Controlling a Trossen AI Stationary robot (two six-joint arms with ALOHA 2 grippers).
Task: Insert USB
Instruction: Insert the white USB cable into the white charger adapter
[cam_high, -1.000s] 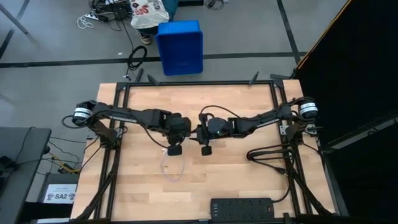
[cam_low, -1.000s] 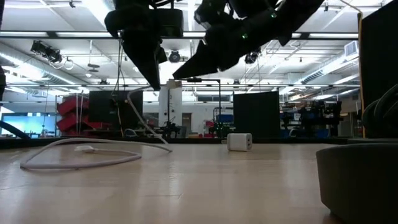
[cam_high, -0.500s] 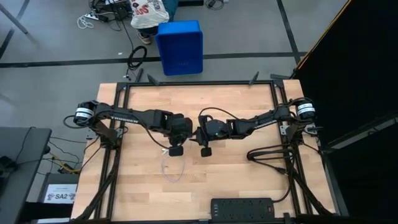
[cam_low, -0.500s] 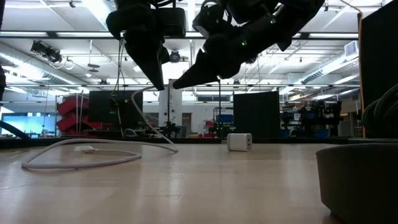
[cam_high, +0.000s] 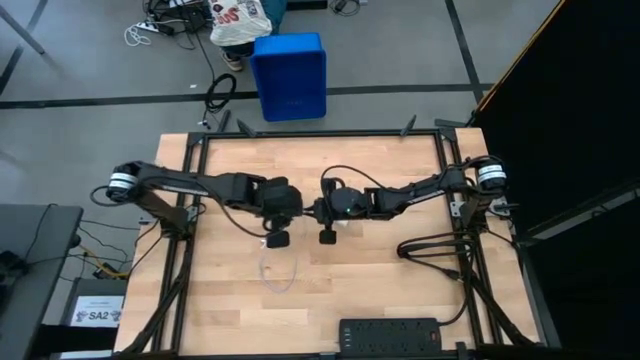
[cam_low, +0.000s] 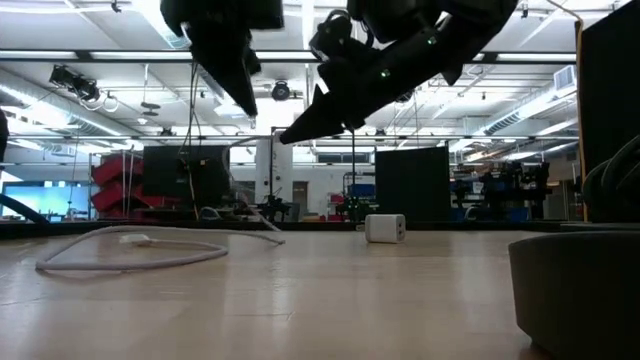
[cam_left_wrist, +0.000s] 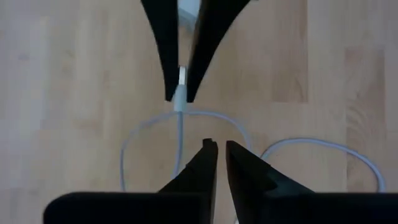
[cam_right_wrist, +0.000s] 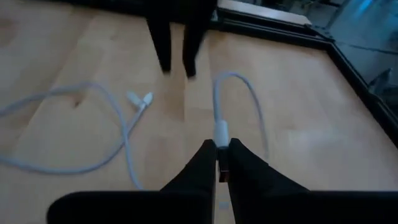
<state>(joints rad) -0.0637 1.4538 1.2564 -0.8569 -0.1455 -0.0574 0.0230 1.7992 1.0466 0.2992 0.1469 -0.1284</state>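
The right gripper (cam_right_wrist: 221, 144) is raised above the middle of the table (cam_high: 380, 285) with its fingers closed on one plug of the USB (cam_left_wrist: 180, 134). The grasp sits on the short rigid plug body, just behind the connector tip. From that plug the thin whitish cable hangs down and spreads into loose loops on the table surface below and beside both grippers. The free plug (cam_right_wrist: 140, 99) at the other end lies flat on the wood, near the loops. The left gripper (cam_left_wrist: 219, 144) hovers just beside the right one, facing it, with its fingers only narrowly parted and nothing between them. A small white cube adapter (cam_low: 385, 228) stands on the table farther back. A black power strip (cam_high: 390, 332) lies at the near edge, well apart from the cable. Handling judgement: the cable is light and limp, so it provides no stiffness for pushing and will trail behind whichever end is moved. Take hold only on the hard plug housing, square to its flat faces, so that the connector cannot twist between the fingers. The housing looks smooth and small, so slip under insertion force is a likely fault. The trailing loops may also drag or snag.
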